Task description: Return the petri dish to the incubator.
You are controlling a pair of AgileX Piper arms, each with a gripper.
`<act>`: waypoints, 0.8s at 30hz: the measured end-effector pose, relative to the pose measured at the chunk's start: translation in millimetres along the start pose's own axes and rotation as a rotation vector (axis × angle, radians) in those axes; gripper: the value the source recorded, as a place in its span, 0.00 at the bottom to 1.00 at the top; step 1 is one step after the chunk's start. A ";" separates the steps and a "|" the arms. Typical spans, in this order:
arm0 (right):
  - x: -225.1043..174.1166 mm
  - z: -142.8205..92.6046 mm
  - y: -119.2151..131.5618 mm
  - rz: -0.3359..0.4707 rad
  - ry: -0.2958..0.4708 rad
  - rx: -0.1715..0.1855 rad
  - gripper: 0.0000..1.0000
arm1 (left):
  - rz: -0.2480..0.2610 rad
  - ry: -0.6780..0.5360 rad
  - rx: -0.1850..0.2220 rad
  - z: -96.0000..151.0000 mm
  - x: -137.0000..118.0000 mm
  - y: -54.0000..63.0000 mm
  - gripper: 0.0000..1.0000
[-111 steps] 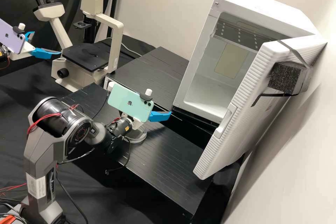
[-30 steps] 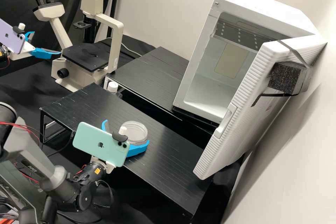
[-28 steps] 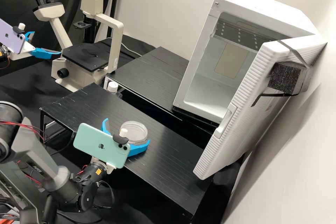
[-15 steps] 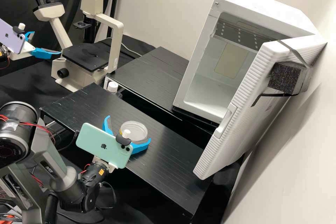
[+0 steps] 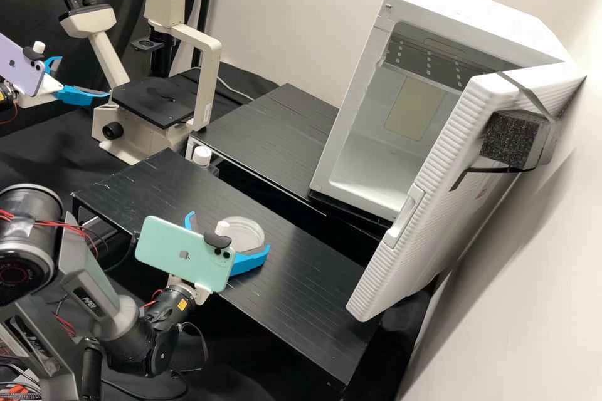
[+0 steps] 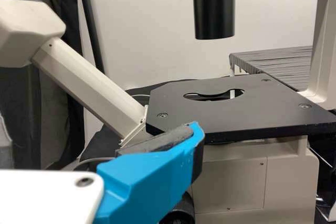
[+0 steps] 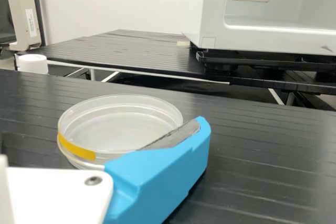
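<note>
Petri dish (image 5: 246,237) is lying flat on the black worktop (image 5: 301,294), between the parted fingers (image 7: 157,171) of the right pincer (image 5: 229,233), which is standing open and not gripping. One finger is sitting close along the rim; whether it is touching, I cannot tell. Such spacing is presumably serving to bracket the round wall, so that closing would be pressing from both sides without tipping the dish. A yellow strip (image 7: 76,149) is running along its side, likely serving as a marker.

Farther out, a white-capped bottle (image 5: 202,156) is standing by the worktop's edge, and beyond it a second black platform (image 5: 269,125) is reaching toward the incubator (image 5: 476,19). Its door (image 5: 433,182) is hanging open, leaving a way in, so the job is probably waiting on the grasp, then on a level carry. Clear plastic may be slipping if pinched too lightly. The left pincer (image 5: 84,77) is hovering beside the microscope (image 5: 204,69), its fingers spread around nothing, seemingly playing no part here.
</note>
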 end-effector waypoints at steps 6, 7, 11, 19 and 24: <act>1.9 -1.4 0.4 0.014 0.004 0.004 0.00 | 0.000 0.000 0.000 0.0 0.0 0.0 1.00; 2.2 -1.6 0.4 0.015 0.005 0.005 0.00 | 0.000 0.000 0.000 0.0 0.0 0.0 1.00; 3.0 -1.6 0.8 0.024 -0.001 -0.005 0.00 | 0.000 0.000 0.000 0.0 0.0 0.0 1.00; 4.4 -1.7 1.1 0.035 -0.008 -0.002 0.00 | 0.000 0.000 0.000 0.0 0.0 0.0 1.00; 4.3 -1.0 1.6 0.040 -0.016 0.001 0.00 | 0.000 0.000 0.000 0.0 0.0 0.0 1.00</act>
